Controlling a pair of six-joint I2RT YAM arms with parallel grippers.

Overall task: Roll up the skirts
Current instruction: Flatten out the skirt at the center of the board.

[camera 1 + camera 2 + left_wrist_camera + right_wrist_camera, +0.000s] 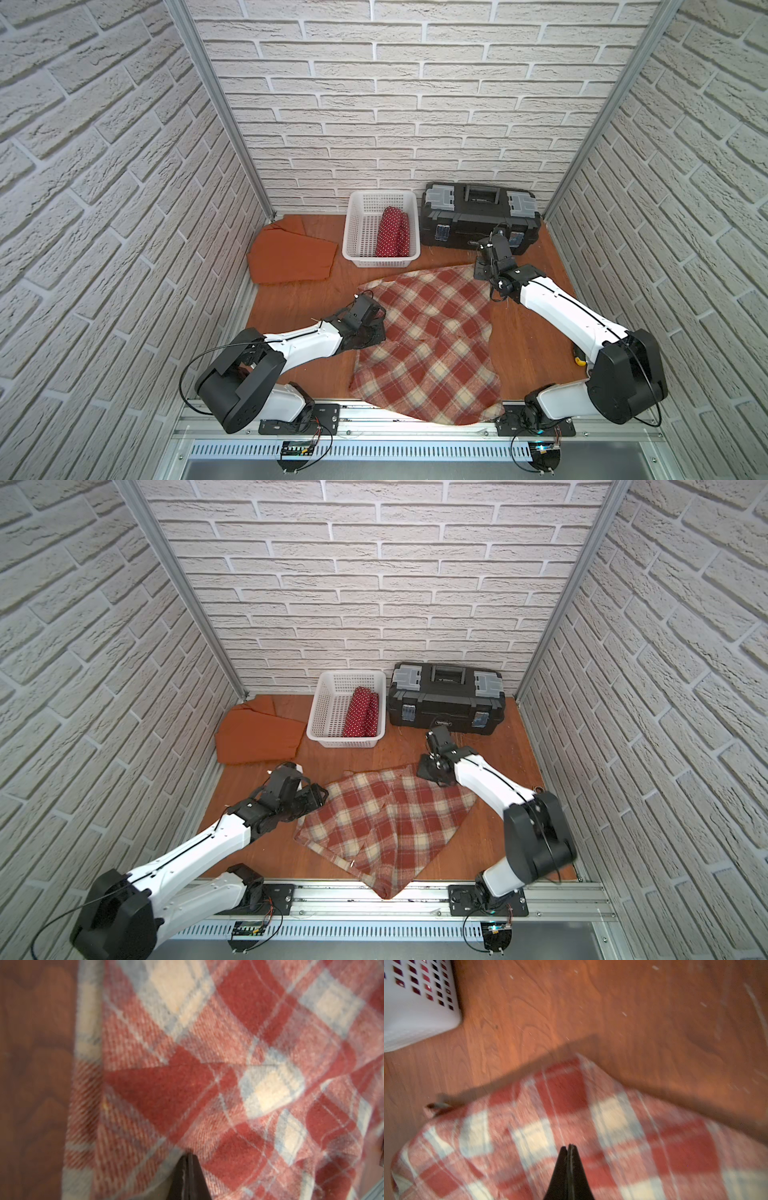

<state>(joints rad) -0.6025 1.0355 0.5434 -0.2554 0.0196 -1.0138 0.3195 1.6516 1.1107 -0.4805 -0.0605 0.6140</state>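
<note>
Your plaid skirt (428,340) is lying spread across the middle of the tabletop (528,332). Your left tool (188,1156) is closing over its left edge, while your right tool (568,1147) is hanging pressed together over the far right corner; you cannot tell whether it is gripping cloth. The dotted skirt (392,232) is sitting rolled in the basket (361,232), and the orange skirt (291,257) is lying flat beside it.

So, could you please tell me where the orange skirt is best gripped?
Probably the orange skirt's near edge, approached from the front: it lies flat, its far end crowds the wall corner, and the basket stands close beside it.
</note>
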